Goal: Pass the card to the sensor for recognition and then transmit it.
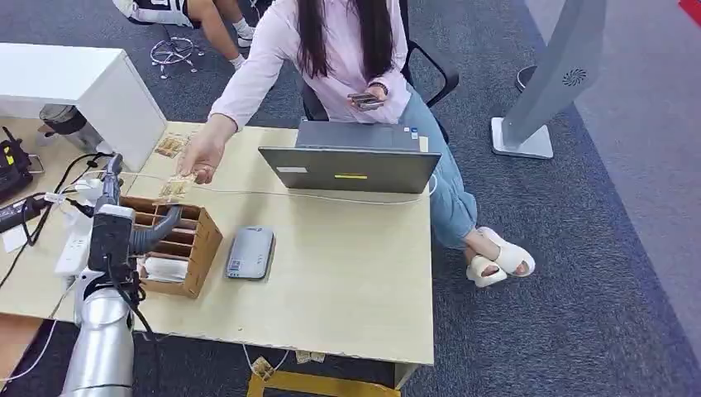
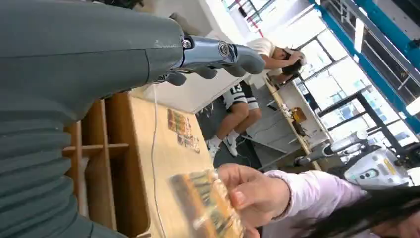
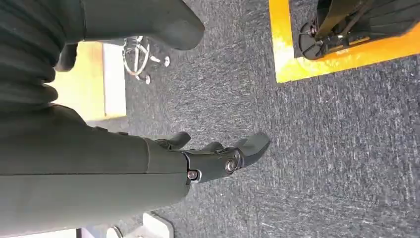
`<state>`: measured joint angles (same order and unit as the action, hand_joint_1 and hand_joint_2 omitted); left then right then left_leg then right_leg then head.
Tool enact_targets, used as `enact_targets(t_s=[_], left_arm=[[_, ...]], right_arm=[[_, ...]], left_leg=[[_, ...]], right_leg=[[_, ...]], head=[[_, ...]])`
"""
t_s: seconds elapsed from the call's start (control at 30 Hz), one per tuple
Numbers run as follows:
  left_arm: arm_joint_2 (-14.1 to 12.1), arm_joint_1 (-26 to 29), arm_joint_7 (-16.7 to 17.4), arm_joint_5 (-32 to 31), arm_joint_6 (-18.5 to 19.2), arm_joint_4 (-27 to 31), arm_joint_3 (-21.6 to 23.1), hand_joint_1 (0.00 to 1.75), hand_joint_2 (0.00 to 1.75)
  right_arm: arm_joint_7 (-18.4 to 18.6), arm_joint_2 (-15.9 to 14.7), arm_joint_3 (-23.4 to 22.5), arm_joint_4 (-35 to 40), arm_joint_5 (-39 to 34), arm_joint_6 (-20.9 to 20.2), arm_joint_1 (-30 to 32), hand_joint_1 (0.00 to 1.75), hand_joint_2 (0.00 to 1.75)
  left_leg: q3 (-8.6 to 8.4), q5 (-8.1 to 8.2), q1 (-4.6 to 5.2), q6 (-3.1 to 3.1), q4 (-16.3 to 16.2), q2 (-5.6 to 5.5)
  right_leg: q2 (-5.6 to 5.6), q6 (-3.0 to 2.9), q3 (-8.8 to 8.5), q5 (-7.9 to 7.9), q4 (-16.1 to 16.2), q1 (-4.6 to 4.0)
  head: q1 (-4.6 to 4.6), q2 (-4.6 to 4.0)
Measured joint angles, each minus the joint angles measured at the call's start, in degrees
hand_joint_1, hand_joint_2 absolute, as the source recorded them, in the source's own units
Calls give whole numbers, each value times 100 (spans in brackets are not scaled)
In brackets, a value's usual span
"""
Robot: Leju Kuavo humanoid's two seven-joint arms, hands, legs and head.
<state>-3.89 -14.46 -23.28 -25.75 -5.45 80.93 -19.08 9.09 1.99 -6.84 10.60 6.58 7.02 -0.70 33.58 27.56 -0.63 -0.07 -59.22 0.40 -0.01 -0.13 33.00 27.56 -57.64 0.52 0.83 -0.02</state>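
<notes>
A person's hand [image 1: 202, 157] holds a patterned card [image 1: 177, 187] over the far edge of the wooden sorter box [image 1: 178, 240]. In the left wrist view the card [image 2: 205, 203] is pinched in the person's fingers [image 2: 250, 193]. My left hand [image 1: 112, 186] is raised just left of the card with its fingers [image 2: 213, 54] stretched out and nothing in them; it stays apart from the card. A flat grey sensor [image 1: 250, 252] lies on the table right of the box. My right hand [image 3: 218, 158] hangs over grey carpet, fingers loosely apart, holding nothing.
A grey laptop [image 1: 351, 161] stands at the table's far side before the seated person. More cards [image 1: 171, 146] lie near the far left corner. A white power strip [image 1: 73, 246] and cables sit left of my arm. A white cabinet [image 1: 83, 83] stands beyond.
</notes>
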Motion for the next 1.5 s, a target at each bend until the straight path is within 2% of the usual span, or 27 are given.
enact_targets(t_s=[0.53, 0.93, 0.97, 1.17, 1.2, 1.23, 1.27, 1.5], left_arm=[[-1040, -1220, 679, -2429, -1282, -1051, 1134, 0, 175], [-1722, -1936, 1150, -4126, -2223, -1751, 1755, 0, 175], [-1744, -1964, 1167, -4174, -2253, -1786, 1775, 0, 175], [-1827, -2084, 1178, -4222, -2268, -1958, 1901, 0, 175], [-1829, -2094, 1167, -4209, -2268, -1980, 1908, 12, 175], [-1831, -2097, 1167, -4196, -2268, -1993, 1914, 12, 175], [-1834, -2096, 1156, -4181, -2271, -2004, 1921, 175, 175], [-1886, -2071, 1064, -4119, -2275, -2026, 1932, 175, 175]], right_arm=[[-28, -122, 214, -7, 369, -231, -40, 0, 175], [-70, -219, 372, -9, 673, -413, -76, 0, 175], [-70, -221, 378, -11, 673, -420, -76, 0, 0], [-70, -234, 413, -17, 732, -446, -82, 0, 0], [-70, -234, 420, -17, 745, -446, -84, 0, 0], [-70, -234, 420, -20, 750, -452, -86, 0, 0], [-70, -236, 422, -20, 761, -463, -86, 0, 0], [-157, -254, 424, -26, 776, -522, -85, 0, 0]], left_leg=[[1, -4, 0, -4, 0, -1], [1, -5, -1, -5, 0, 3], [1, -5, -1, -5, 0, 3], [2, -5, -1, -5, 0, 1], [2, -5, -1, -5, 0, 1], [1, -5, -1, -5, 0, 2], [1, -5, -1, -5, 0, 2], [2, -5, -1, -5, 0, 2]], right_leg=[[4, 1, 0, -2, -2, 0], [8, 1, 1, -2, -3, -1], [8, 1, 1, -2, -3, -1], [6, 1, 1, -2, -3, -1], [6, 1, 1, -2, -3, -1], [7, 1, 1, -2, -3, -1], [7, 1, 1, -2, -3, -1], [7, 1, 1, -2, -4, -1]], head=[[-2, 0], [0, 0], [-2, 0], [-2, 0], [0, 0], [0, 0], [-2, 0], [-2, 0]])
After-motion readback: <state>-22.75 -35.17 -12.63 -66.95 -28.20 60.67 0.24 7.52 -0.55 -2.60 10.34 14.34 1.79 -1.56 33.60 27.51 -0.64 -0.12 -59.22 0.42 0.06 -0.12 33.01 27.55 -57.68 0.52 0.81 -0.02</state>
